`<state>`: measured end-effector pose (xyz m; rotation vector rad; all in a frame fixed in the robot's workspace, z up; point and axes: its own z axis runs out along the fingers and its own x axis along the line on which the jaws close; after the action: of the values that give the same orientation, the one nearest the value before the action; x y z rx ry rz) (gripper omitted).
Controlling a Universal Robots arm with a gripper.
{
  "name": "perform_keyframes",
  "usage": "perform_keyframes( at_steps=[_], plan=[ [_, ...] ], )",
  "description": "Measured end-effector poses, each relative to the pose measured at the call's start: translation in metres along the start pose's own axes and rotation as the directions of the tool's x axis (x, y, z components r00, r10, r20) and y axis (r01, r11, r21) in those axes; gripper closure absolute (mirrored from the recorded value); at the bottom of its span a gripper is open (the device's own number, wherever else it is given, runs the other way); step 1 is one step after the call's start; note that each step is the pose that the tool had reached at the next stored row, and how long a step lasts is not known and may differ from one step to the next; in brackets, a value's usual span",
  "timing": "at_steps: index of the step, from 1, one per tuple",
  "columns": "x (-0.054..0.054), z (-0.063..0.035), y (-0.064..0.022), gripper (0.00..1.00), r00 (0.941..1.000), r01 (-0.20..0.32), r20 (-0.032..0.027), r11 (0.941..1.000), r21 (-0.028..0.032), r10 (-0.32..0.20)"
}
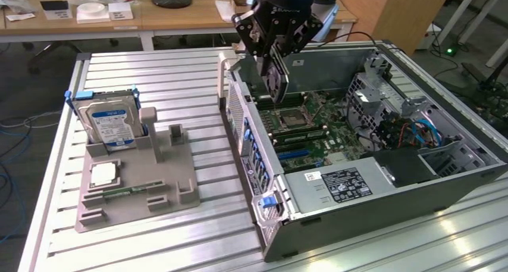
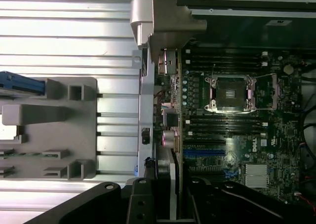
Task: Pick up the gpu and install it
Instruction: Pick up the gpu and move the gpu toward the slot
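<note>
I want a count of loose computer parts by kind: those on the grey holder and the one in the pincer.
gpu: 1
hard drive: 1
memory stick: 1
square silver chip: 1
Total: 4

Ribbed bare-metal table (image 1: 159,75) gleams beneath a matt grey plastic fixture (image 1: 151,172). The computer case (image 1: 381,203) is dull grey sheet metal, the hard drive (image 1: 107,120) bright metal, the gripper (image 1: 274,59) and gpu (image 1: 275,84) matt black; the desk (image 1: 182,19) is smooth wood.
</note>
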<state>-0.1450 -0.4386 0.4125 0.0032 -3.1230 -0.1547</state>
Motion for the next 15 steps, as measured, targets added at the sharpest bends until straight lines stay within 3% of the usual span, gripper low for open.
perform_keyframes(
  at_steps=[15],
  plan=[
    [-0.011, -0.0001, 0.0000, 0.72, 1.0000, 0.000, 0.0000, 1.0000, 0.0000, 0.000]
  ],
)
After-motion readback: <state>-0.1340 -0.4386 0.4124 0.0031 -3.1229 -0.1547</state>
